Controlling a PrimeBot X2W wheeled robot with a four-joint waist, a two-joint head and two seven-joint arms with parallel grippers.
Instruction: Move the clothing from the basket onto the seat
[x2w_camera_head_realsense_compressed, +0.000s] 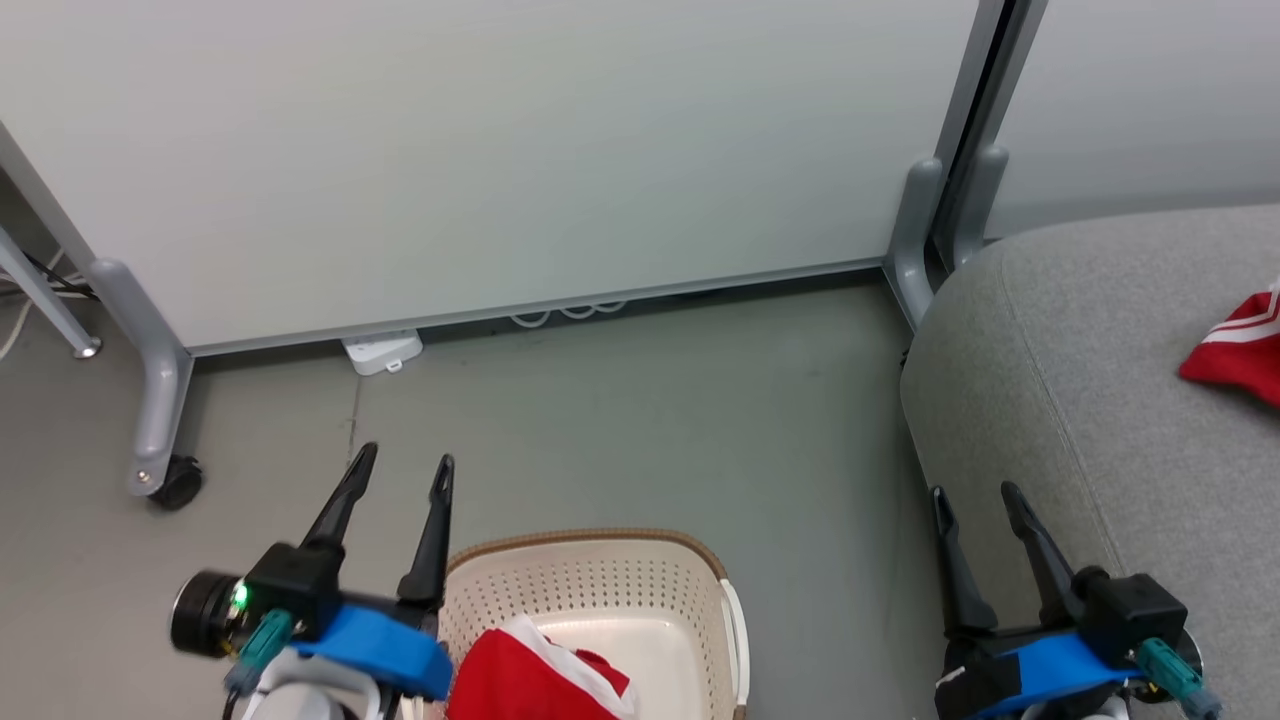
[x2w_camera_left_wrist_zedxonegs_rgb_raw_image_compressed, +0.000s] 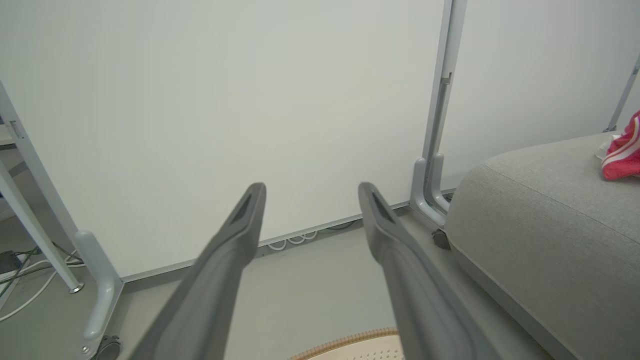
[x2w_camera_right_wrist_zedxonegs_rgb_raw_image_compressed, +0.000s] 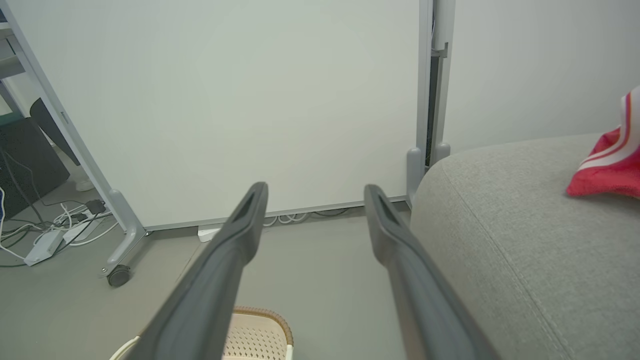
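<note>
The cream basket (x2w_camera_head_realsense_compressed: 690, 600) with its brown rim stands on the floor at the bottom centre of the head view, and red-and-white clothing (x2w_camera_head_realsense_compressed: 530, 680) lies inside it at the near left. Another red garment with white stripes (x2w_camera_head_realsense_compressed: 1240, 350) rests on the grey seat (x2w_camera_head_realsense_compressed: 1080, 360) at the right; it also shows in the left wrist view (x2w_camera_left_wrist_zedxonegs_rgb_raw_image_compressed: 622, 155) and the right wrist view (x2w_camera_right_wrist_zedxonegs_rgb_raw_image_compressed: 607, 167). My left gripper (x2w_camera_head_realsense_compressed: 405, 460) hangs open just left of the basket, nothing between its fingers. My right gripper (x2w_camera_head_realsense_compressed: 975, 490) stands open beside the seat's front left edge, empty too.
Pale partition panels (x2w_camera_head_realsense_compressed: 480, 150) on grey feet with castors (x2w_camera_head_realsense_compressed: 180, 485) close off the back. A white power strip (x2w_camera_head_realsense_compressed: 380, 352) and cables lie along the panel's base. Bare grey floor (x2w_camera_head_realsense_compressed: 640, 420) stretches between basket, panels and seat.
</note>
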